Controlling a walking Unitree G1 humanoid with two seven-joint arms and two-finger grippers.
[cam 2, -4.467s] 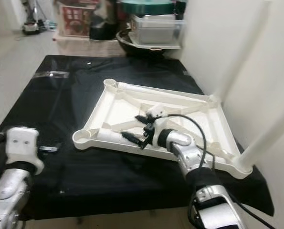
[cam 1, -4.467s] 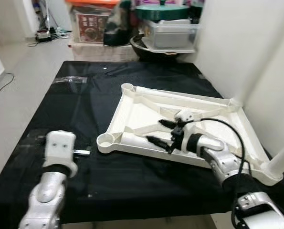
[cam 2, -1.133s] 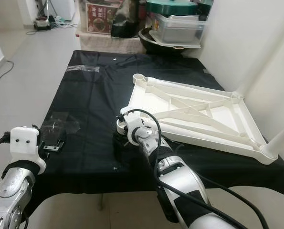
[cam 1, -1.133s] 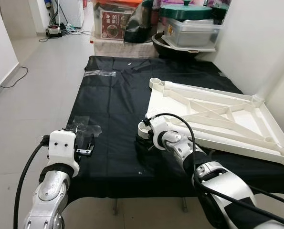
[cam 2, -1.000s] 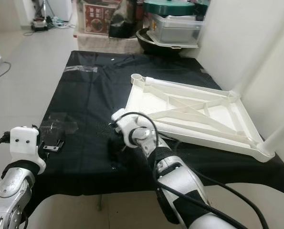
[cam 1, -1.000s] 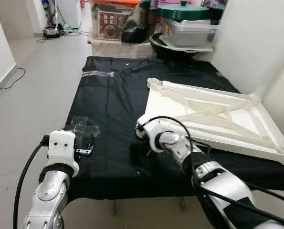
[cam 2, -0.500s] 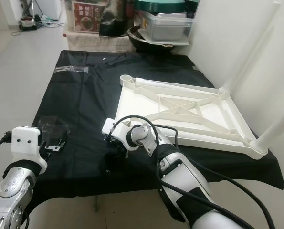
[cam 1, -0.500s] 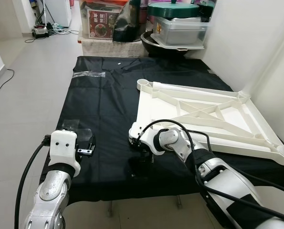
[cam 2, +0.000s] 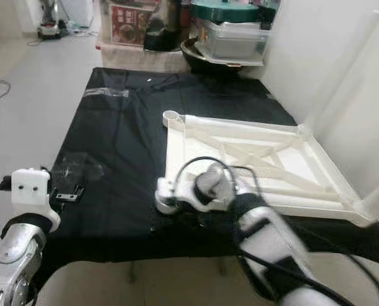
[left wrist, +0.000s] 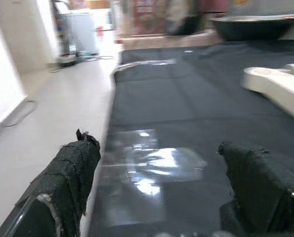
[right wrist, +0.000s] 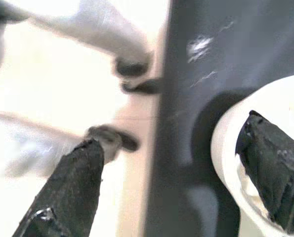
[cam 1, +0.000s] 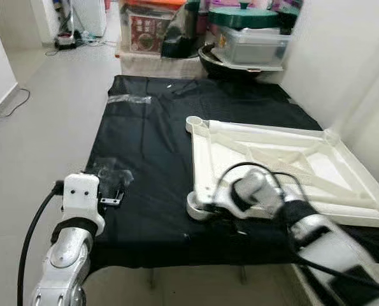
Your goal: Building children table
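The right gripper (right wrist: 171,182), fingers spread, straddles the tabletop (cam 1: 285,159) corner socket (right wrist: 245,163); next it should clamp there, while the left gripper (left wrist: 161,192) rests spread.

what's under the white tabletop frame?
The white tabletop frame lies upside down on a black cloth that covers the surface. The right gripper is at its near corner socket. What the cloth rests on is a table.

Cream-white plastic table frame (cam 1: 285,162); plain black cloth (cam 1: 148,146); green pot lid (cam 1: 243,16); pale grey floor (cam 1: 42,108).
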